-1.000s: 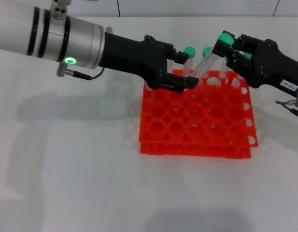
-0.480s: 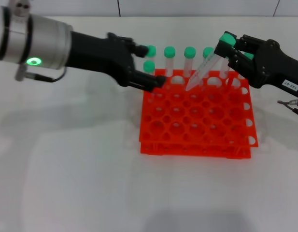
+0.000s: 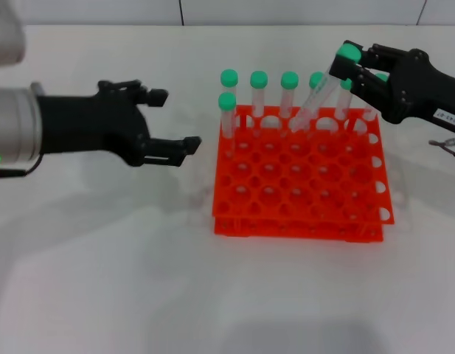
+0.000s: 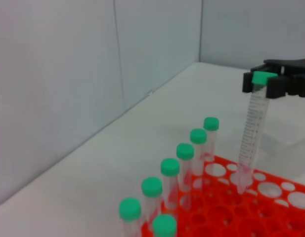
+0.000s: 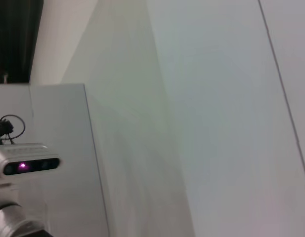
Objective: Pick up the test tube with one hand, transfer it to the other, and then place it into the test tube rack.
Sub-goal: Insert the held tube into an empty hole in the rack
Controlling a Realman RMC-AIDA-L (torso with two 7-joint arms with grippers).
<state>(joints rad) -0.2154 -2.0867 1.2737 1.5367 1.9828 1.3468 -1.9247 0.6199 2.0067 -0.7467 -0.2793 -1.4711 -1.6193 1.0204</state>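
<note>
Head view: test tube (image 3: 321, 94) leans tilted over the orange test tube rack (image 3: 301, 177), tip still in the air, green cap clenched in the right gripper (image 3: 350, 61). Left gripper (image 3: 172, 118) hovers beside the rack above the white desk (image 3: 102, 280), fingers spread and empty.

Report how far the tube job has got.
Handover looks done: the left gripper is open, empty and off to the rack's left. In hand: the right gripper holds the test tube by its cap, tilted, tip still in the air above the test tube rack. Left: seating it and releasing.
</note>
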